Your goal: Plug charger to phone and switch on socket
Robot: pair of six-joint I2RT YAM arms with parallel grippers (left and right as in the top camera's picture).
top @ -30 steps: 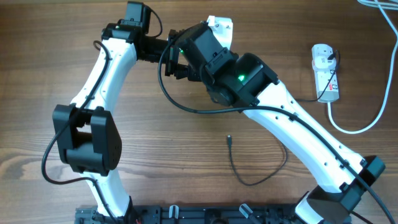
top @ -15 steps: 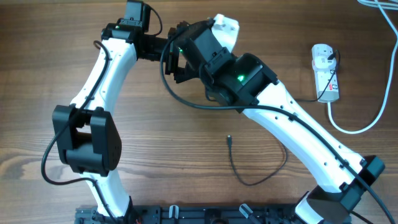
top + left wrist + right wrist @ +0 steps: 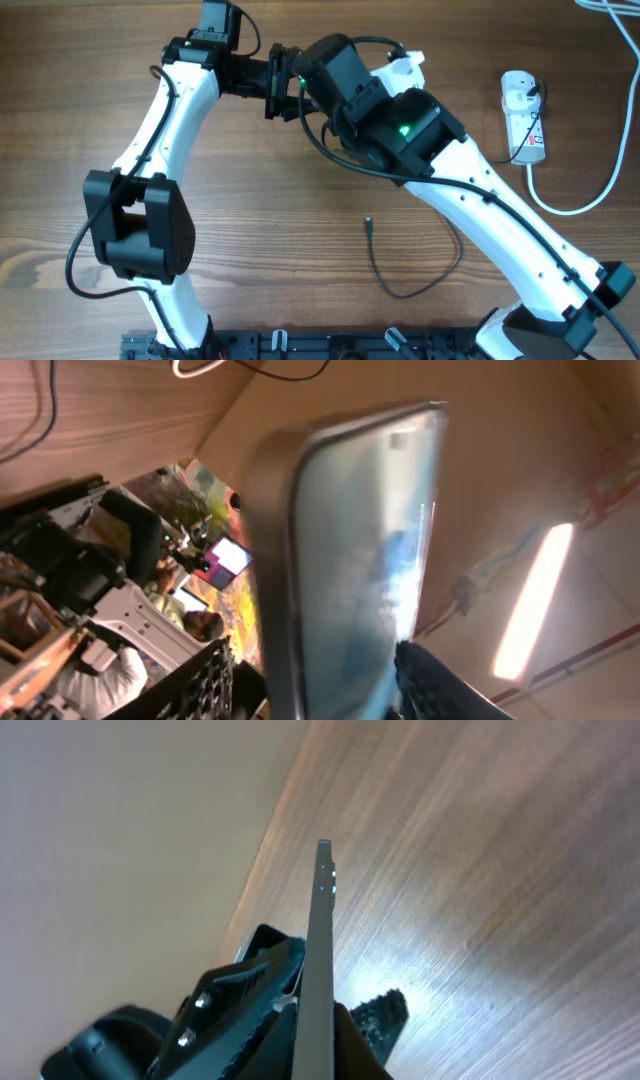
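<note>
The phone [image 3: 350,560] is held up off the table, its turquoise screen filling the left wrist view. My left gripper [image 3: 320,695] is closing on its lower end, one black pad [image 3: 440,685] facing the screen. In the right wrist view the phone [image 3: 322,920] shows edge-on, and my right gripper [image 3: 318,1055] is shut on it, beside the left gripper's ribbed pad [image 3: 385,1010]. In the overhead view both wrists meet at the back centre and hide the phone. The charger tip [image 3: 368,224] lies loose on the table, its cable [image 3: 405,293] looping right. The socket [image 3: 522,115] lies far right.
A small black plug [image 3: 537,95] sits in the socket. The thick white cord [image 3: 590,200] curves from the socket along the right edge. The right arm [image 3: 500,220] crosses above the charger cable. The wooden table [image 3: 280,230] shows between the arms.
The right wrist has rolled and shifted right at the back centre, its white part swinging toward the socket. The left arm, charger and socket have stayed put.
</note>
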